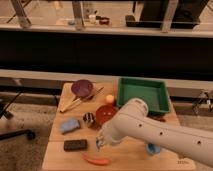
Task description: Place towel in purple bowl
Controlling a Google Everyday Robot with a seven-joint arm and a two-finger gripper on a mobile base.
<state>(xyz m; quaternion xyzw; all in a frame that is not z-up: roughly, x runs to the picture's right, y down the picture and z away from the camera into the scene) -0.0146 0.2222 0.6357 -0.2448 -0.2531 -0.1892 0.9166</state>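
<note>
The purple bowl [82, 88] sits at the table's far left. The towel [70, 125], a crumpled blue-grey cloth, lies on the table's left side, in front of the bowl. My gripper [101, 142] hangs at the end of the white arm [150, 132] that reaches in from the lower right. It is well above the table, to the right of the towel and apart from it, just right of a black block [75, 145]. The towel lies free on the table.
A green tray [142, 95] stands at the back right. A red bowl [106, 114], a dark ball [88, 119] and an orange ball [110, 98] sit mid-table. Wooden sticks [77, 102] lie by the purple bowl. A red pepper [97, 160] lies at the front edge, and a blue object [154, 148] under the arm.
</note>
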